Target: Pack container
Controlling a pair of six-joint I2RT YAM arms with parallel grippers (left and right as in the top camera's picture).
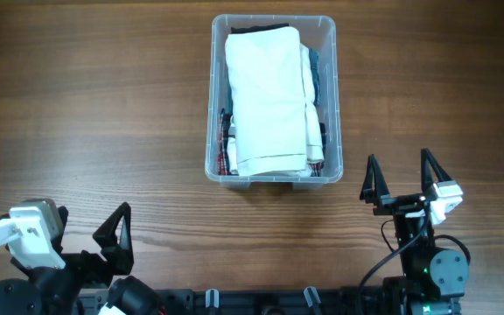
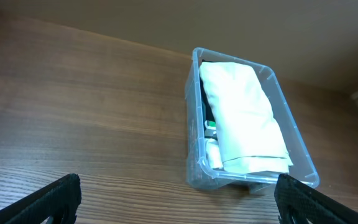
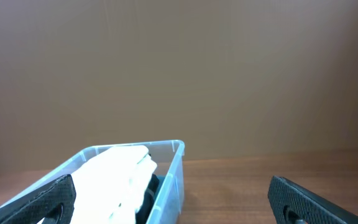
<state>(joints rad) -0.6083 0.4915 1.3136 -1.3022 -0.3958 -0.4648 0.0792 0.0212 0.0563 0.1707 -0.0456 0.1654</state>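
The clear plastic container (image 1: 330,96) stands upright at the table's middle back. A folded white cloth (image 1: 268,96) lies on top inside it, over darker clothes at its edges. The container also shows in the left wrist view (image 2: 300,149) and the right wrist view (image 3: 169,180). My left gripper (image 1: 116,241) is open and empty at the front left, far from the container. My right gripper (image 1: 402,179) is open and empty at the front right, just right of the container's near corner.
The wooden table (image 1: 86,105) stretches wide on both sides of the container. The arm bases sit along the front edge.
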